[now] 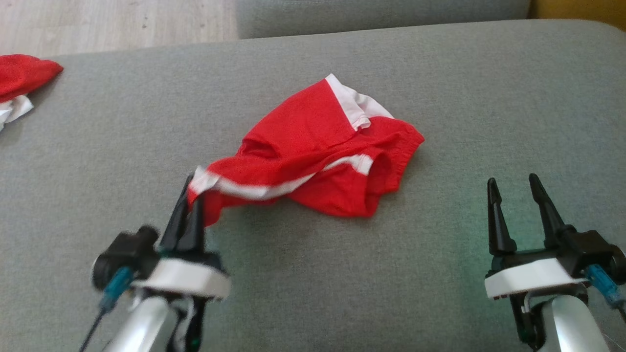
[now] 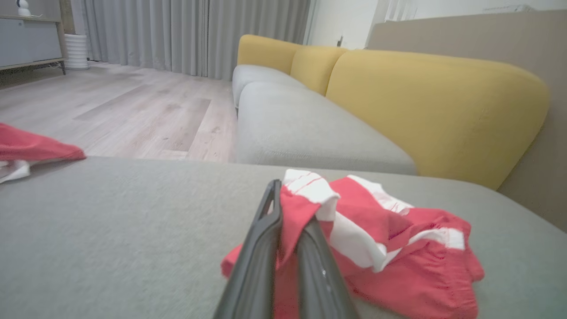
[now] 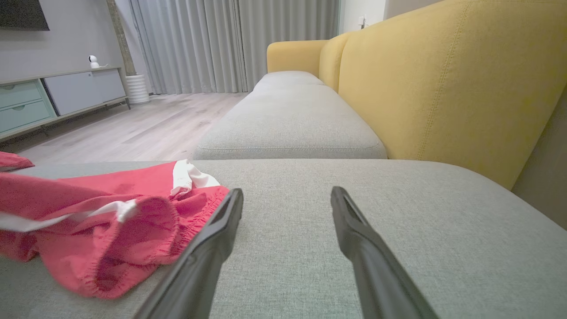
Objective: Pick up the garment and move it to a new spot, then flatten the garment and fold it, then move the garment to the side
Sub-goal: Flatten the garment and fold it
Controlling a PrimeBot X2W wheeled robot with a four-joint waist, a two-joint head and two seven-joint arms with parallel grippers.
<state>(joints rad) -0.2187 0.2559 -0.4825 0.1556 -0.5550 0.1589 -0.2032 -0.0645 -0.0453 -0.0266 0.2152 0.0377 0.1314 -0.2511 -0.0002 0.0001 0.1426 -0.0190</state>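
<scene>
Red cloth with white bands, the garment (image 1: 318, 156) lies crumpled near the middle of the grey cushion (image 1: 342, 283); the left gripper (image 1: 193, 193) has its fingers pressed together on the garment's near-left, white-banded corner, which looks lifted off the cushion; the right gripper (image 1: 512, 180) stands spread wide and empty, well apart to the garment's right; judged from this, the task is at the flattening: the left gripper is pulling the corner out to the left, while the folding and the shift aside are left; counted: two grippers and two red-and-white garments, the second garment (image 1: 22, 78) lying at the cushion's far left edge
</scene>
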